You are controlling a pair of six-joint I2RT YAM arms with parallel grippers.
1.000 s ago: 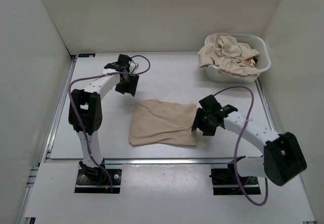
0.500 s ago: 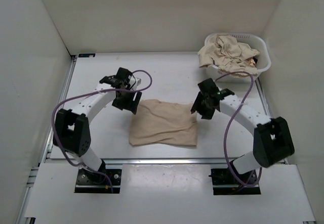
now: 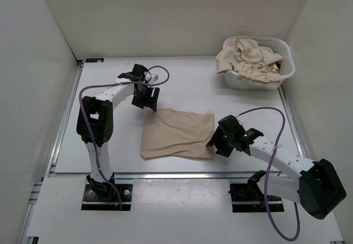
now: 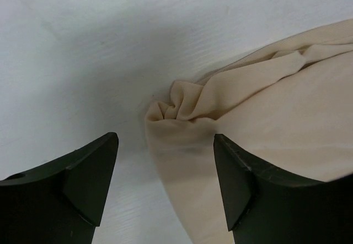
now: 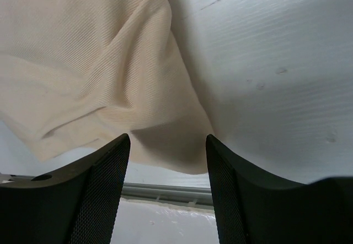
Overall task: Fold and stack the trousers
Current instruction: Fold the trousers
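Folded beige trousers (image 3: 177, 134) lie flat as a rough rectangle in the middle of the table. My left gripper (image 3: 148, 102) is open just above their far left corner, which shows bunched between my fingers in the left wrist view (image 4: 182, 109). My right gripper (image 3: 216, 145) is open at their near right corner, and that corner hangs between the fingers in the right wrist view (image 5: 165, 145). More beige trousers (image 3: 248, 59) are heaped in the white basket (image 3: 287, 68).
The basket stands at the table's far right corner. White walls enclose the table on the left, back and right. A metal rail (image 3: 165, 175) runs along the table's near edge.
My left gripper moved back and right to the trousers' far left corner. My right gripper swung from the far right corner down to the near right corner. The trousers have not moved.
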